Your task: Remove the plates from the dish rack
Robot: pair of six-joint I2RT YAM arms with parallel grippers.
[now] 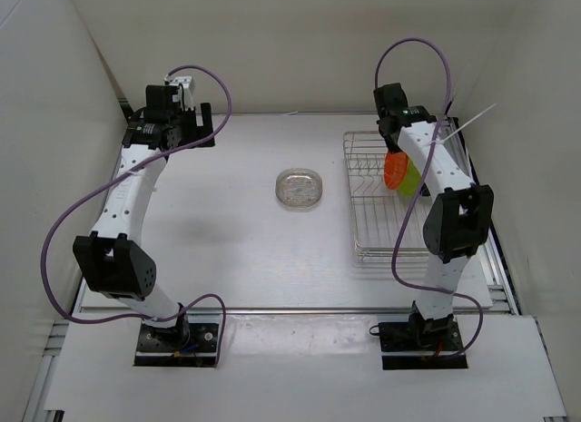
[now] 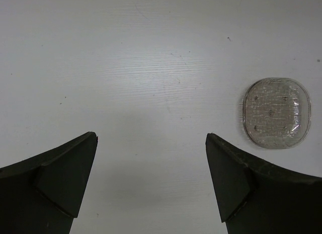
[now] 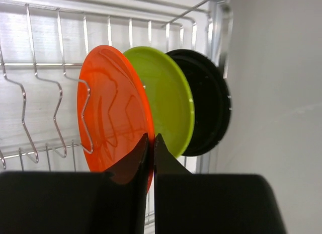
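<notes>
Right gripper (image 3: 152,143) pinches the orange plate (image 3: 108,108) in the dish rack (image 1: 381,236); left gripper (image 2: 151,143) is open. Next it should lift straight up

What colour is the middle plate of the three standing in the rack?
The middle plate is yellow-green, clearest in the right wrist view.

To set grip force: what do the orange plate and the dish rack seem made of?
The orange plate looks like glossy plastic, perhaps slightly translucent: smooth, saturated colour with soft highlights. The dish rack looks like bright metal wire, silver with sharp glints; plated or bare, I cannot tell.
</notes>
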